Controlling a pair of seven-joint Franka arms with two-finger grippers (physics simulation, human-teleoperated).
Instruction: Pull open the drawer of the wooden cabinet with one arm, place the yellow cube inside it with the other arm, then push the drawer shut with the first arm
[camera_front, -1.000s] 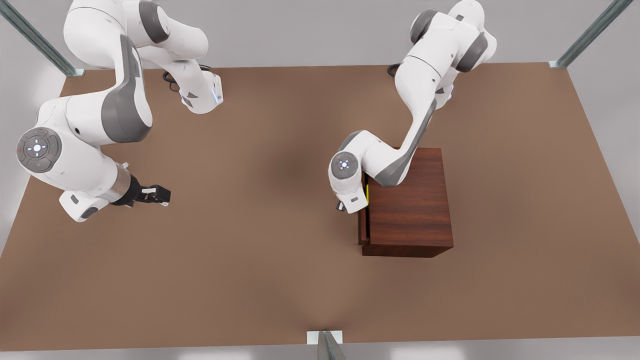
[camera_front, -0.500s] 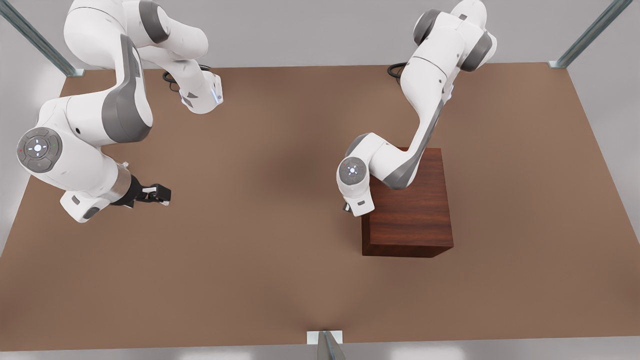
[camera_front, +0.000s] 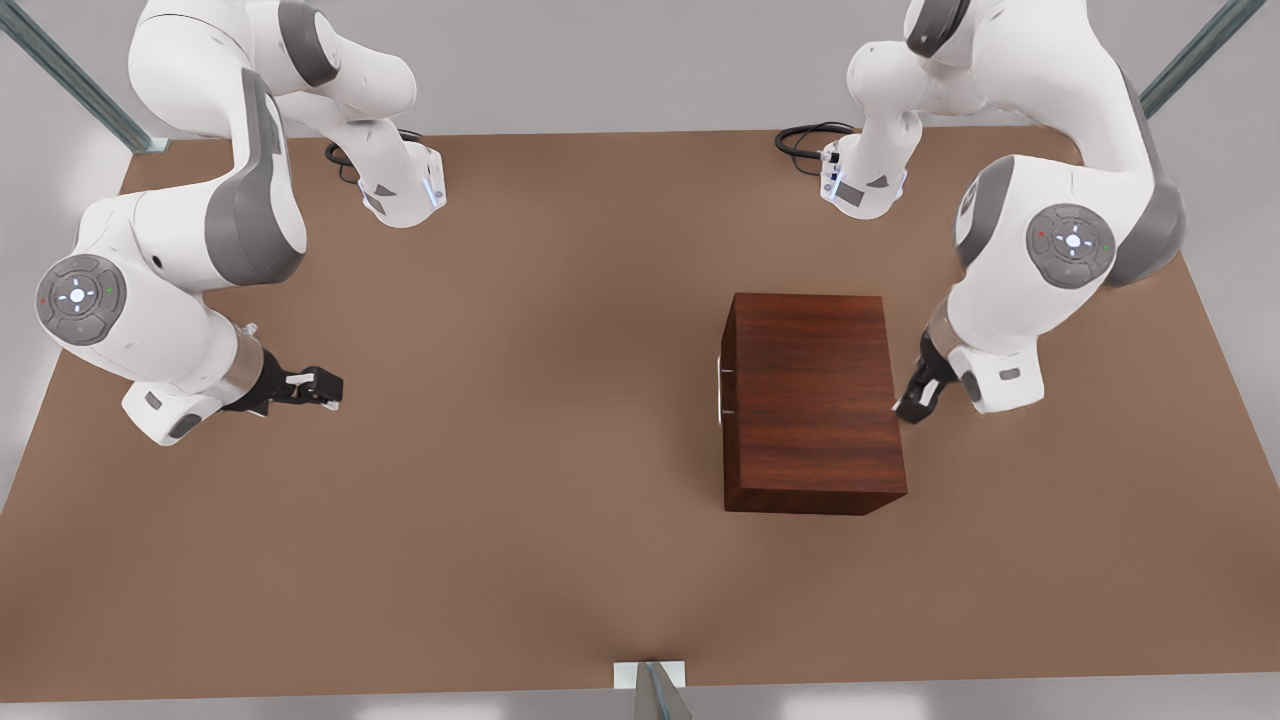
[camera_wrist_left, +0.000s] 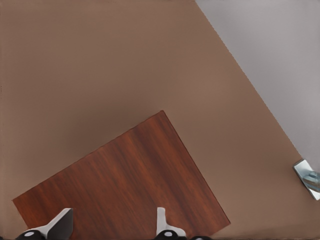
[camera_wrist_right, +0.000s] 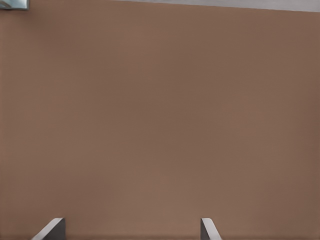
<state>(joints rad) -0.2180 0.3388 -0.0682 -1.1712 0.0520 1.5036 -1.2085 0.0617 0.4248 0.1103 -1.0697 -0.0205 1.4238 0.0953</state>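
Note:
The wooden cabinet (camera_front: 815, 400) stands right of the table's middle, its top also showing in the left wrist view (camera_wrist_left: 125, 185). Its drawer (camera_front: 727, 420) sits flush in the side facing the front view's left, with the silver handle (camera_front: 720, 392) sticking out. The yellow cube is hidden. My left gripper (camera_front: 915, 400) hangs beside the cabinet's far side, on the front view's right, open and empty (camera_wrist_left: 112, 217). My right gripper (camera_front: 312, 386) waits far off at the front view's left, open over bare table (camera_wrist_right: 130, 222).
The brown table (camera_front: 520, 500) ends in grey floor on all sides. Metal posts stand at the back corners and a bracket (camera_front: 650, 680) at the front edge. Both arm bases (camera_front: 405, 195) and a black cable (camera_front: 805, 140) sit at the back.
The drawer, slightly open with a yellow sliver showing, has closed flush. The left arm swung from the drawer's front over to the cabinet's other side. The right arm has not moved.

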